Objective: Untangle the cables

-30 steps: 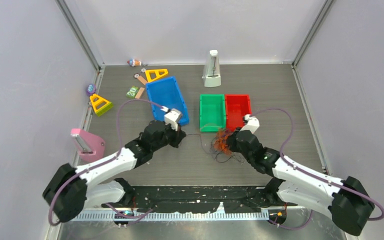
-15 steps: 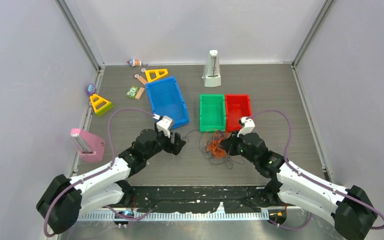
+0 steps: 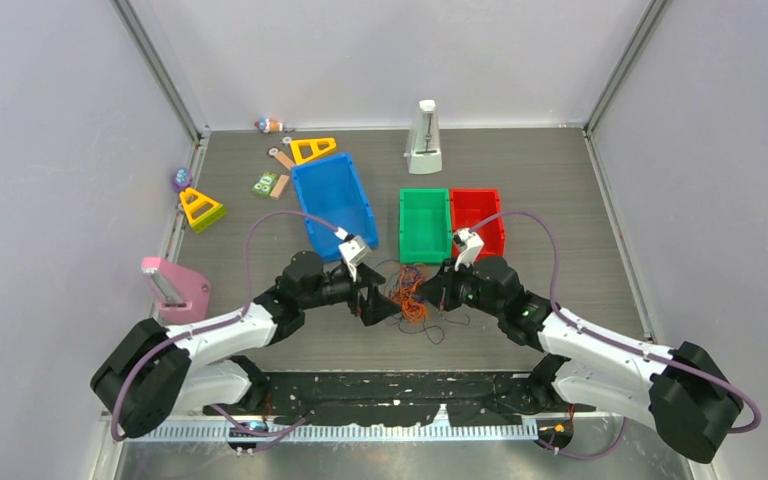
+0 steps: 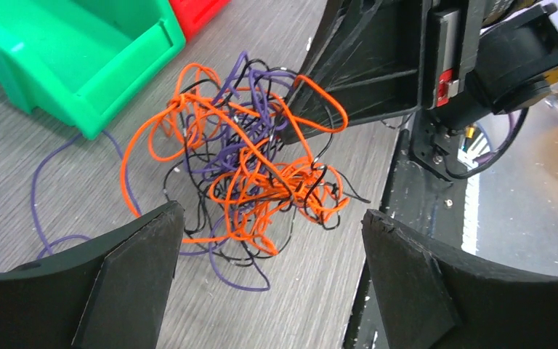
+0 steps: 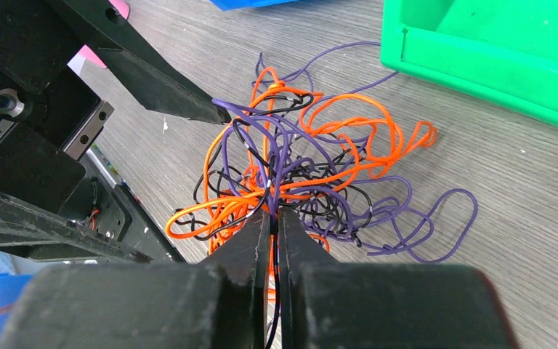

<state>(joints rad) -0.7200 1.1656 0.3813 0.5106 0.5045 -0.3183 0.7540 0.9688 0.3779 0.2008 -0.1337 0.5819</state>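
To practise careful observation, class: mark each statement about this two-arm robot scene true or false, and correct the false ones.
1. The right gripper is shut on the cables. True.
2. The left gripper grips the cables. False: its jaws stand open, with the tangle ahead of them.
3. The cables lie in the green bin. False: they lie on the table in front of it.
4. The cables are orange, purple and black. True.

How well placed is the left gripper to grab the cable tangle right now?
Probably yes: the left gripper is open and faces the cables with nothing in between. The right gripper, shut on some strands, holds the far side.
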